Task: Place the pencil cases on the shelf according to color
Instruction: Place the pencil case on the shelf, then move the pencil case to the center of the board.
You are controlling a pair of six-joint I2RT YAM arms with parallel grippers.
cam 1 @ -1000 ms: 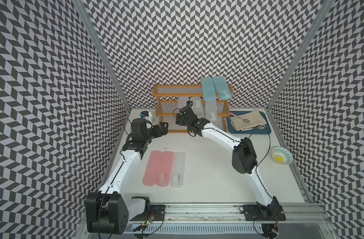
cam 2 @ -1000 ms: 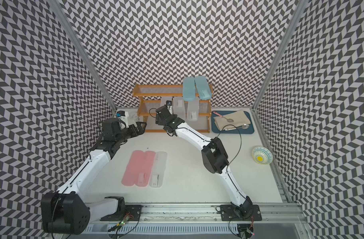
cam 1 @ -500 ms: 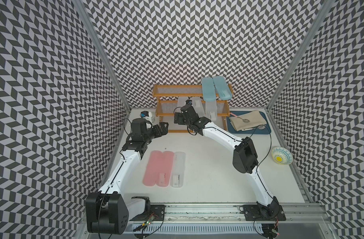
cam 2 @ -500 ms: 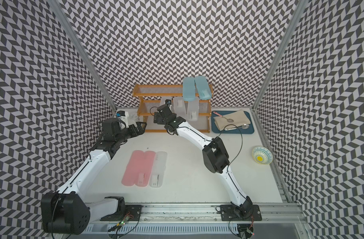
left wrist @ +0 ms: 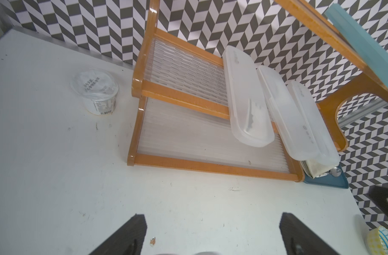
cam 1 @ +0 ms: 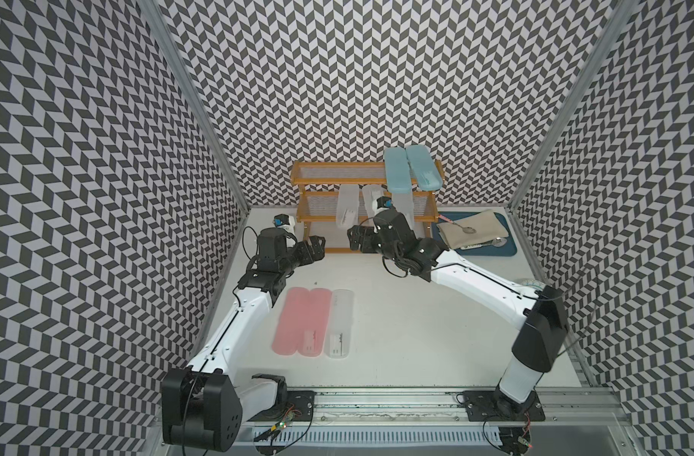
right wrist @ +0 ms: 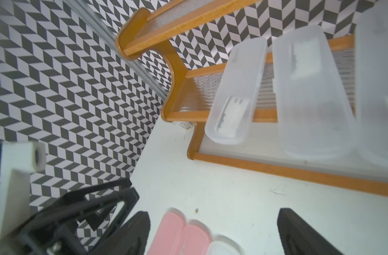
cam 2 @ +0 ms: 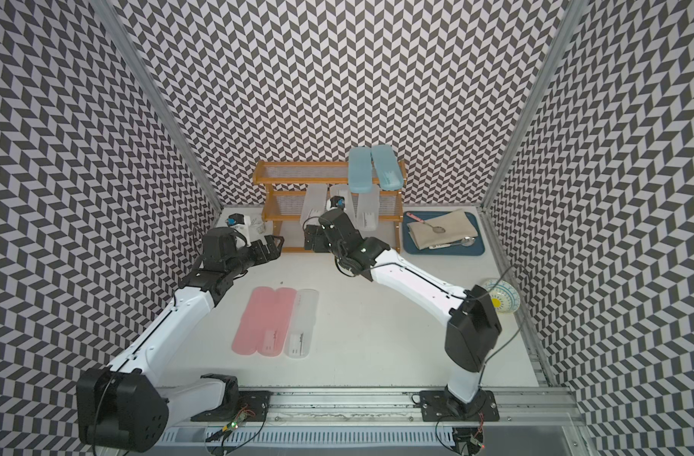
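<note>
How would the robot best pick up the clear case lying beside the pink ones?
Probably from above, pinching the clear case across its narrow width near the middle: it lies flat and long. One long edge is free; the other abuts a pink case, leaving little room.

Cup [left wrist: 94,90] near back left corner of bench [left wrist: 56,176]: lid print and side barcode present, not legible. White labels on pencil cases [left wrist: 247,99]: unreadable.
</note>
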